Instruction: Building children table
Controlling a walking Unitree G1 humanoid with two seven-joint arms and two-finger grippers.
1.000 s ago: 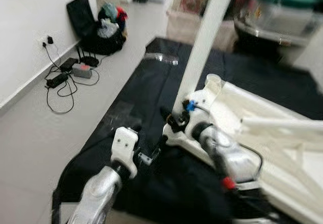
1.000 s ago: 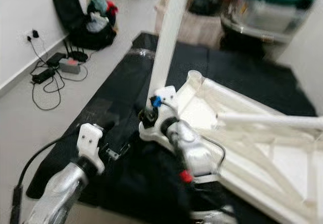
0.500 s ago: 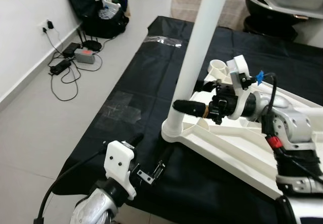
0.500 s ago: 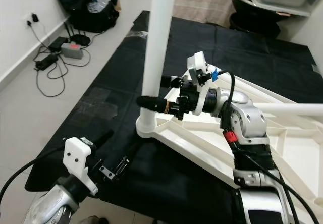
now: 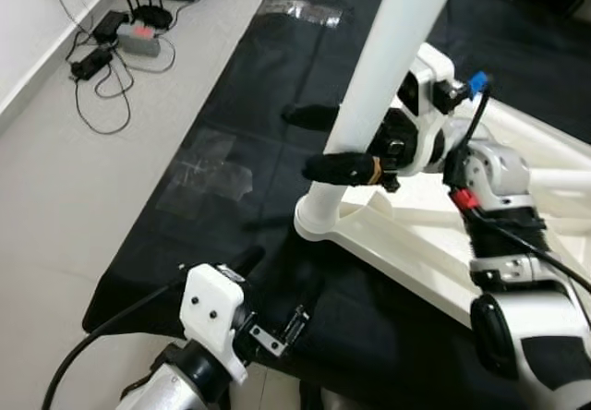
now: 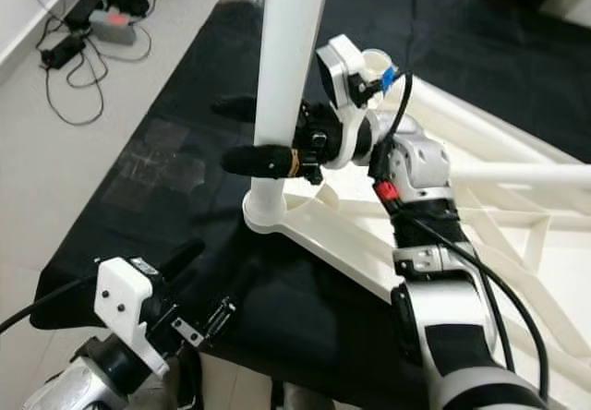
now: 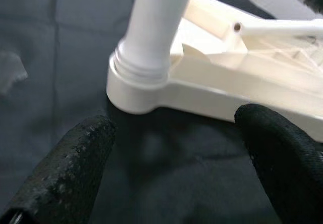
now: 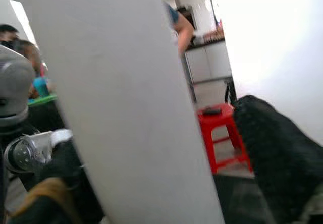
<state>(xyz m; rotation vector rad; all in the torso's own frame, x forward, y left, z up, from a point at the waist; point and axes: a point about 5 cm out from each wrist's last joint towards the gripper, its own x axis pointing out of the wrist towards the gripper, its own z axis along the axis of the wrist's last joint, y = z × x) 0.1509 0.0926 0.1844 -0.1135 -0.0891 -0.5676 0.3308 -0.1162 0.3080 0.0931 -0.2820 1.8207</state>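
A white table top (image 5: 406, 244) lies upside down on a black mat (image 5: 240, 87). One white leg (image 5: 388, 59) stands upright in its corner socket (image 5: 319, 221). My right gripper (image 5: 300, 140) is open and straddles this leg a little above the socket, one black finger in front and one behind. In the right wrist view the leg (image 8: 116, 103) runs close past a finger (image 8: 282, 158), with a gap between them. My left gripper (image 6: 222, 260) hovers low over the mat, open and holding nothing. In the left wrist view the socket (image 7: 136, 88) lies ahead of it.
A router, power strip and loose cables (image 5: 120, 36) lie on the grey floor by the wall at the far left. A clear tape patch (image 5: 203, 170) is stuck on the mat. More white table struts (image 6: 517, 198) run off to the right. A red stool (image 8: 222, 128) and people stand beyond.
The head view has tilted down and closer. My right gripper has moved from low beside the leg to straddling it higher up. The left gripper has stayed near the mat's front edge.
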